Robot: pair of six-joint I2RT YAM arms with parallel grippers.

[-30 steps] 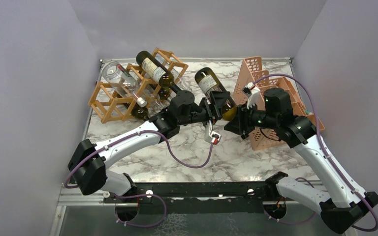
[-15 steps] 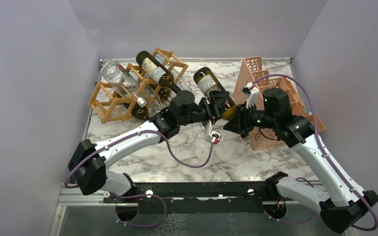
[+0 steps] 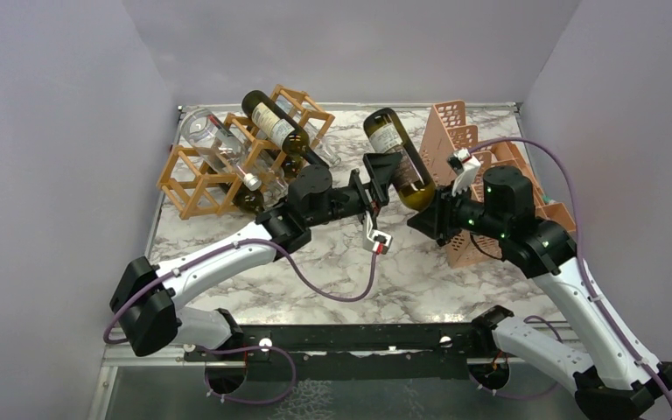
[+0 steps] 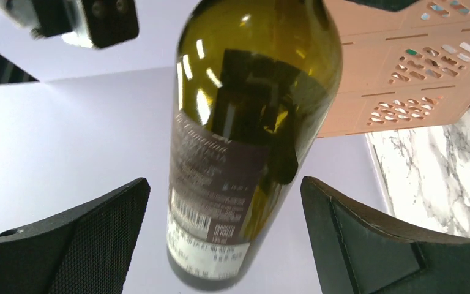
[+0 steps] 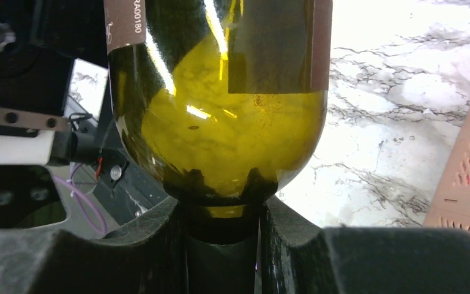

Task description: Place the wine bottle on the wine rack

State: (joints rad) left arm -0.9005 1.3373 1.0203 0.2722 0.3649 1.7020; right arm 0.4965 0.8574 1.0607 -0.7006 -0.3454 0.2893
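Note:
The wine bottle (image 3: 395, 144) is dark green glass with a brown label, held in the air over the middle of the table, base up and toward the back. My right gripper (image 3: 431, 208) is shut on its neck, and the right wrist view shows the jaws (image 5: 223, 214) clamped just below the bottle's shoulder (image 5: 220, 135). My left gripper (image 3: 386, 175) is open around the bottle's body. In the left wrist view (image 4: 224, 184) there is a gap on each side of the bottle (image 4: 257, 92). The wooden wine rack (image 3: 194, 188) stands at the back left.
The rack holds a dark labelled bottle (image 3: 271, 121) on top and a clear bottle (image 3: 213, 140) beside it. A pink plastic grid crate (image 3: 481, 166) stands at the back right, close behind my right arm. Purple walls enclose three sides of the marble tabletop (image 3: 332, 262).
The bottle has swung right and toward the back, its base higher. My right arm moved with it, and my left gripper followed, its jaws now apart from the glass.

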